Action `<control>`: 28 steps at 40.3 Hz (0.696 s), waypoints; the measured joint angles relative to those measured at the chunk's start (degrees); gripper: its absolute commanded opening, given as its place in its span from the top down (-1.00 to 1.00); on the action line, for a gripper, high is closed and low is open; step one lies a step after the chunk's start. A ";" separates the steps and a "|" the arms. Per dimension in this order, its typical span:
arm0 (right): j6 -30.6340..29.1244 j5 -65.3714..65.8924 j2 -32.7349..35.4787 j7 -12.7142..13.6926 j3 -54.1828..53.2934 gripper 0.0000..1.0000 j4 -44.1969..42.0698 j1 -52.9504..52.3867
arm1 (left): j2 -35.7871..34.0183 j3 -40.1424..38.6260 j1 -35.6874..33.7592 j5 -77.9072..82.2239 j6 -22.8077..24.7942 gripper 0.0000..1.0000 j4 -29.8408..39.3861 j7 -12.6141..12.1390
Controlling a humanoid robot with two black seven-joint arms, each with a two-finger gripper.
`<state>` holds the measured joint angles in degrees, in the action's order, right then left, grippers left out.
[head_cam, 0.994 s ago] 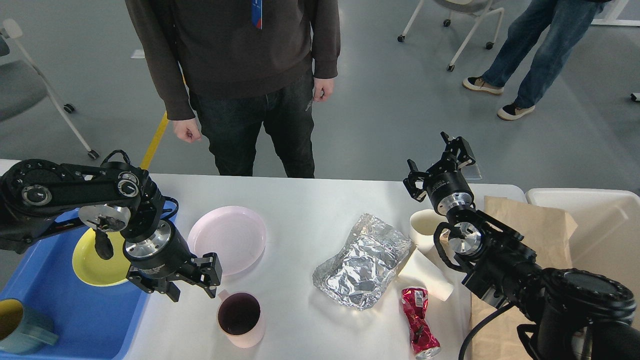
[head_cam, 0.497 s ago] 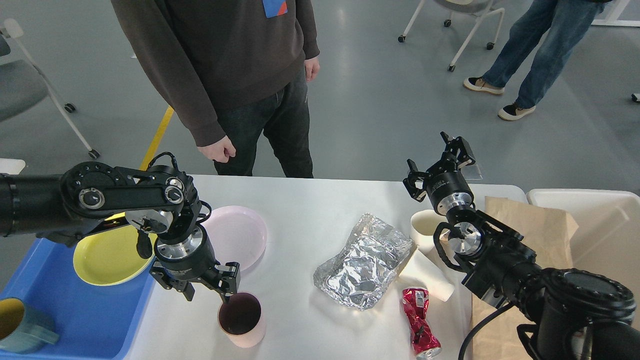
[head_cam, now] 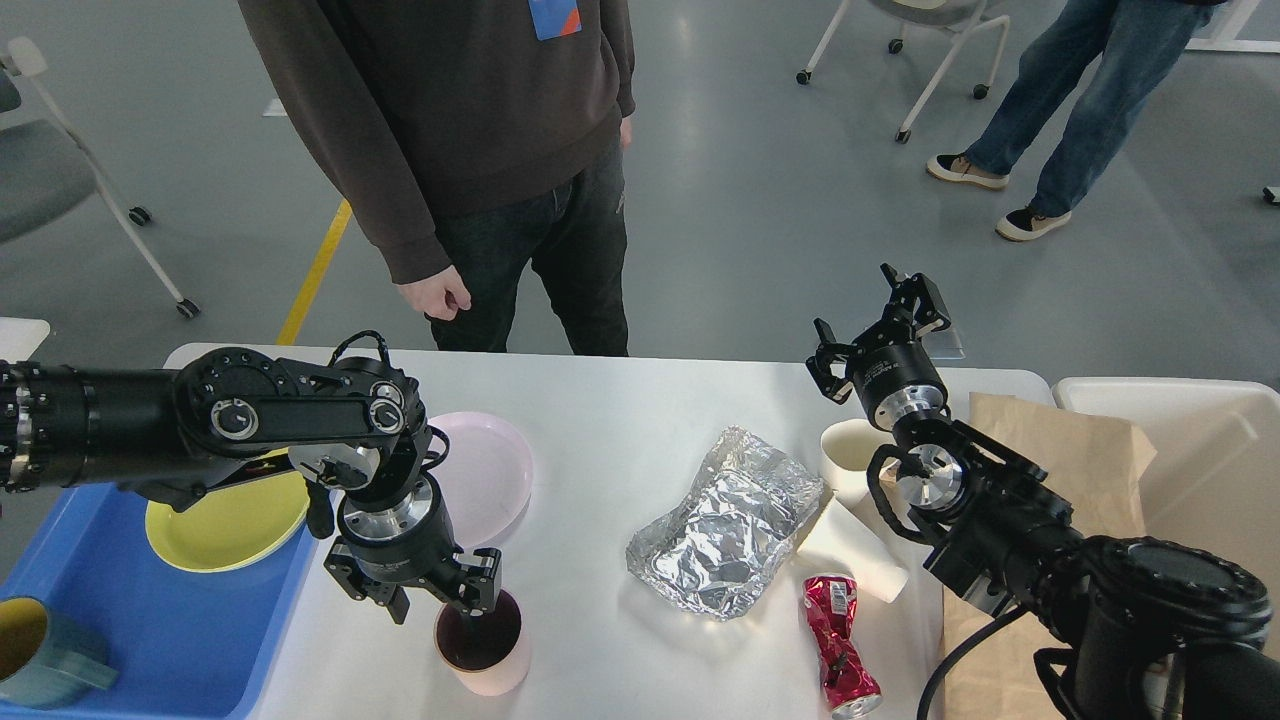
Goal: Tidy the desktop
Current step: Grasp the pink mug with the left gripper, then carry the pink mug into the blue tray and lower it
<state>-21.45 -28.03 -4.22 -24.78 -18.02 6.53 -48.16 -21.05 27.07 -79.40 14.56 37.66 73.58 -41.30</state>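
Our white desk (head_cam: 620, 420) fills the middle of the view, with a person in a dark sweater (head_cam: 450, 110) standing at its far edge. On it lie a pink plate (head_cam: 480, 470), a crumpled foil tray (head_cam: 725, 520), a tipped white paper cup (head_cam: 850, 550) beside an upright one (head_cam: 850, 450), and a crushed red can (head_cam: 838, 645). Our left claw (head_cam: 440, 600) hangs open over the rim of a pink cup (head_cam: 485, 645), one finger above its opening. Our right claw (head_cam: 880, 320) is open and empty above the far right edge. The blue tray (head_cam: 150, 640) at left holds a yellow plate (head_cam: 225, 520) and a teal mug (head_cam: 45, 655). A brown paper bag (head_cam: 1070, 450) lies beside a cream bin (head_cam: 1200, 440).
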 measured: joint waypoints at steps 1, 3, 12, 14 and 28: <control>0.00 0.00 0.00 0.00 0.00 -1.00 0.00 0.00 | 0.22 0.00 0.26 0.00 -0.33 -0.37 -0.06 0.00; 0.00 0.00 0.00 0.00 0.00 -1.00 0.00 0.00 | 0.83 0.00 1.01 0.04 -1.02 -0.36 -0.24 0.00; 0.00 0.00 0.00 0.00 0.00 -1.00 0.04 0.00 | 3.15 0.06 3.54 0.44 -1.54 -0.17 -2.88 -0.09; 0.00 0.00 0.00 0.00 0.00 -1.00 0.04 0.00 | 3.33 0.07 3.67 0.45 -1.54 -0.13 -3.09 -0.14; 0.00 0.00 0.00 0.00 0.00 -1.00 0.01 0.00 | 3.03 0.13 3.90 0.26 -0.60 0.79 -4.40 -1.14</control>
<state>-21.44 -28.04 -4.22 -24.79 -18.02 6.54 -48.16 -18.01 27.20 -75.50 14.83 37.05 69.17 -42.44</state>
